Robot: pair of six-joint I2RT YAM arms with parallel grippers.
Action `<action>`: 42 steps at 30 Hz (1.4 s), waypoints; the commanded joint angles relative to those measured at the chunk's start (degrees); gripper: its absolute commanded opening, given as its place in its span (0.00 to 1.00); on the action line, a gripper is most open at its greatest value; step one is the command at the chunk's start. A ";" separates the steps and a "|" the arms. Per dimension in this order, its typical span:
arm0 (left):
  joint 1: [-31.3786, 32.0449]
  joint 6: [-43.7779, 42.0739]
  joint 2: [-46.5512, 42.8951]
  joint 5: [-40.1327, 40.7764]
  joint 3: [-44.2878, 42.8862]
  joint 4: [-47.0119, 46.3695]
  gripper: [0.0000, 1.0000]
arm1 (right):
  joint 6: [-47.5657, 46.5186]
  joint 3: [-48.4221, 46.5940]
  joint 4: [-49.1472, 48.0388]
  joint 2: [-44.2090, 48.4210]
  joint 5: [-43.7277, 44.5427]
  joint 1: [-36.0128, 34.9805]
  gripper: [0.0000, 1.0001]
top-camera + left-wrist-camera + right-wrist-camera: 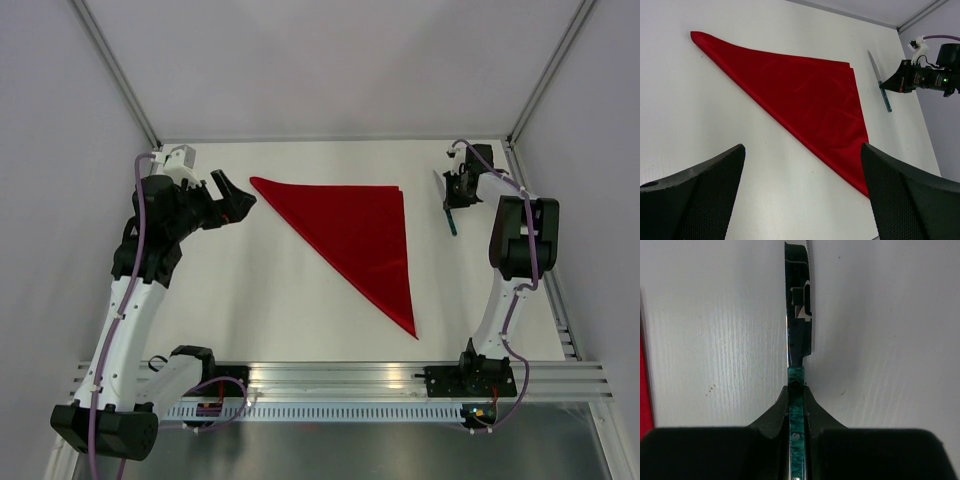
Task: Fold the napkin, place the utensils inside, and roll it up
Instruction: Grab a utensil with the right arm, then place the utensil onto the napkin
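Observation:
The red napkin (360, 235) lies flat on the white table, folded into a triangle, and also shows in the left wrist view (800, 95); a sliver of the napkin (644, 390) shows at the right wrist view's left edge. A knife (449, 210) with a green marbled handle (797, 405) and a serrated blade (799, 315) is at the far right, right of the napkin. My right gripper (797, 387) is shut on the handle, with the blade pointing away from it. My left gripper (238, 197) hangs open and empty by the napkin's left tip.
White walls enclose the table on three sides, with metal frame posts at the rear corners (150, 135). An aluminium rail (340, 375) runs along the near edge by the arm bases. The right arm (927, 77) shows in the left wrist view.

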State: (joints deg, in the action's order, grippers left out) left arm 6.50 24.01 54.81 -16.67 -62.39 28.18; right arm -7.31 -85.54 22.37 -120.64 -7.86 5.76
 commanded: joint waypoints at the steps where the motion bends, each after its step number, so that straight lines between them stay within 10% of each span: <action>1: -0.09 2.09 -1.37 0.84 -0.36 -0.50 1.00 | -0.51 0.38 8.30 2.07 -2.07 0.13 0.00; 23: -0.09 2.36 0.56 3.39 -8.27 2.93 1.00 | 10.47 -3.58 13.93 9.02 -4.62 -33.34 0.01; 42: -0.09 2.36 1.71 3.66 -8.19 3.10 1.00 | 15.40 -3.67 5.23 1.90 0.30 -45.13 0.00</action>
State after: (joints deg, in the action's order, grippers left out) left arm 6.50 24.16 56.38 -13.58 -68.64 31.20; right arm 5.28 -87.92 29.50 -117.91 -10.37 -39.27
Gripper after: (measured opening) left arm 0.993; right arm 0.131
